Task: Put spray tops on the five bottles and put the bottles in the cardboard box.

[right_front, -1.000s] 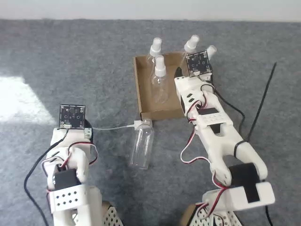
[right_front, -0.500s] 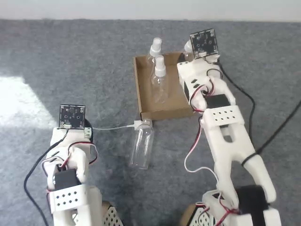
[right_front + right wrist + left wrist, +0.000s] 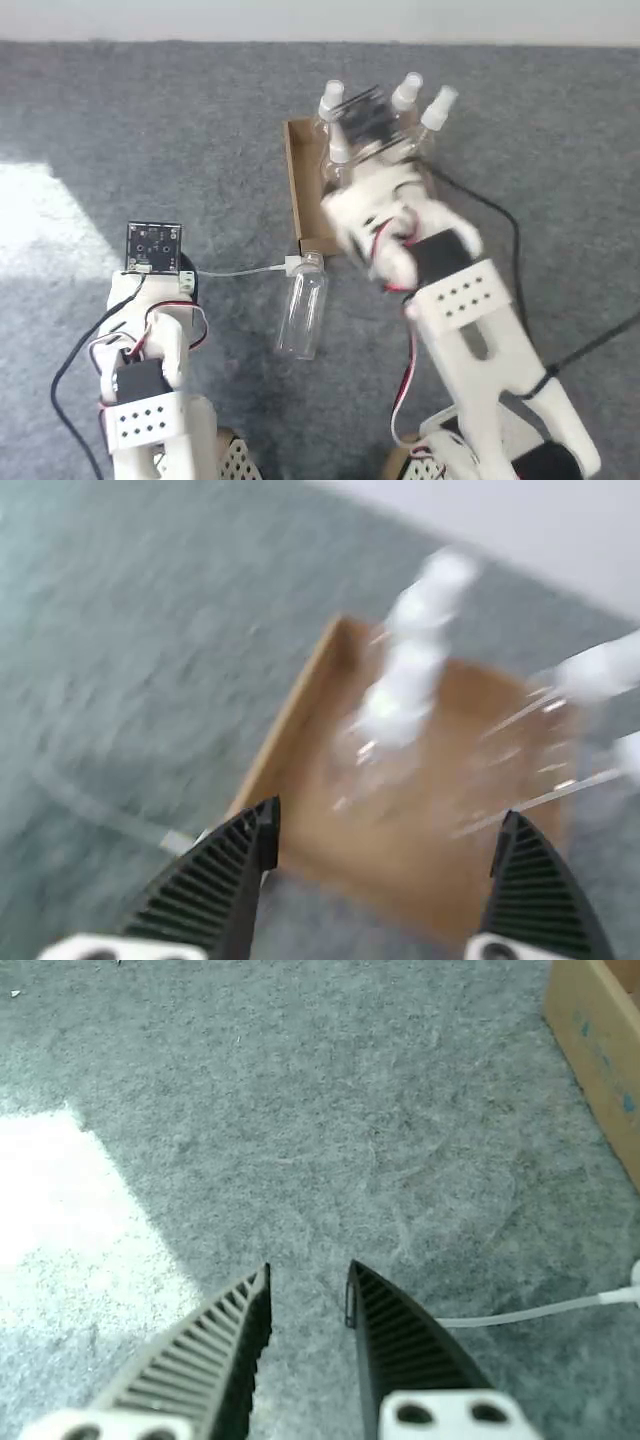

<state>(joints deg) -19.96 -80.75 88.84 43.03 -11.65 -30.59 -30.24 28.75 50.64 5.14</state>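
We see four bottles (image 3: 340,152) standing in the box (image 3: 293,185); a fifth bottle (image 3: 302,315) lies on the carpet (image 3: 150,120) just before its near wall, a tube (image 3: 240,270) running left from its neck.

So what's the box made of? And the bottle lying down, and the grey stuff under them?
The box looks like cardboard: plain matte brown with thin, stiff walls. The lying bottle seems to be clear plastic, glossy, since the grey shows right through it. The grey surface is probably felt or carpet: dull, with fuzzy fibres showing.
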